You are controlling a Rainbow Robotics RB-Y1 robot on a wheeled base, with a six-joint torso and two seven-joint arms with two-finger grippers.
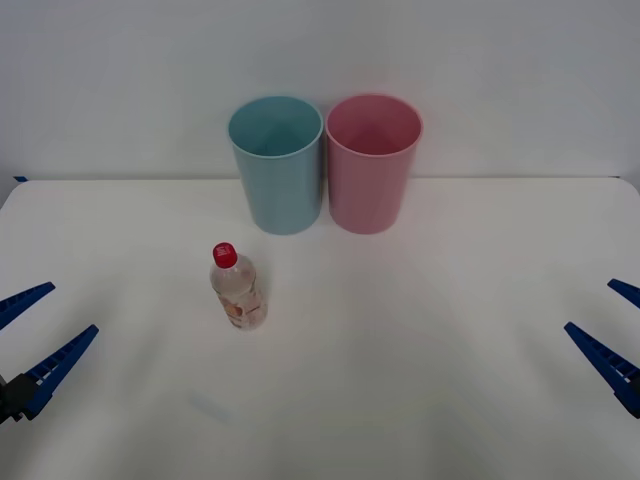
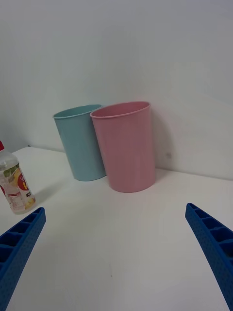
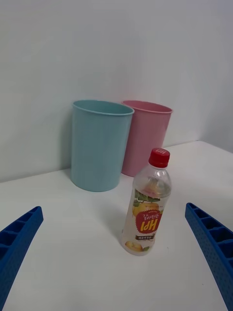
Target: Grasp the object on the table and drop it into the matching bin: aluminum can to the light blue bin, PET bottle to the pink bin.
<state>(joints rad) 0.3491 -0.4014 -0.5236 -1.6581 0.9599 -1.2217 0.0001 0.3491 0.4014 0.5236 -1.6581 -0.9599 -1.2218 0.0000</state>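
Bottle (image 1: 237,288) stands upright on the bench (image 1: 420,340), blue bin (image 1: 277,165) and pink bin (image 1: 372,163) at twelve o'clock; left hand (image 1: 28,335) at nine, right hand (image 1: 618,330) at three, both released.

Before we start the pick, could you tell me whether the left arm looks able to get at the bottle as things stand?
Probably yes. The left claw is open, and the upright bottle stands on the table on its side, with bare tabletop between them.
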